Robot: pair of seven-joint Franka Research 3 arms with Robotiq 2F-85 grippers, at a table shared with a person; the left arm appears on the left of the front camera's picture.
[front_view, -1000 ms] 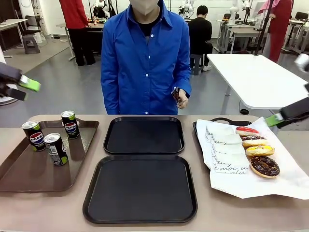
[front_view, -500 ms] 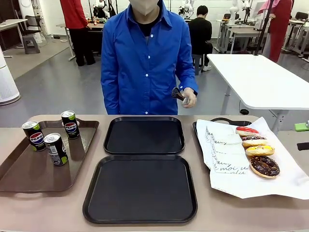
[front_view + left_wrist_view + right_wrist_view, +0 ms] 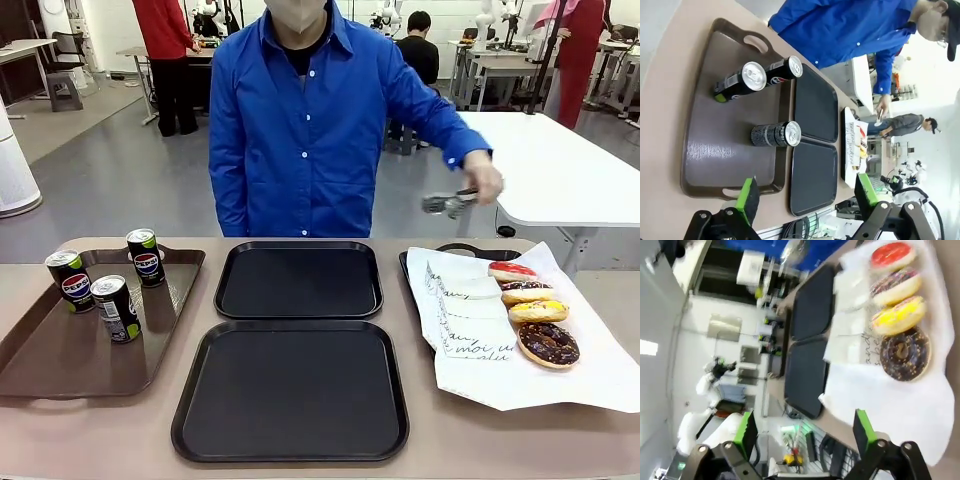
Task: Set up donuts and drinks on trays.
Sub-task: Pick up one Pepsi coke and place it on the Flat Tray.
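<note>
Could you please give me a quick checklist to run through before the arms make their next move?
1. Black trays free for loading: near black tray and far black tray both bare. Ok.
2. Cans upright: all three stand on the brown tray. Ok.
3. Donuts accessible: four in a row on the white paper, uncovered. Ok.
4. Left gripper ready: open, nothing between its fingers. Ok.
5. Right gripper ready: open, nothing held. Ok.
6. Donut side free of the person: the person's hand holds tongs out toward that side. Not ok.
</note>
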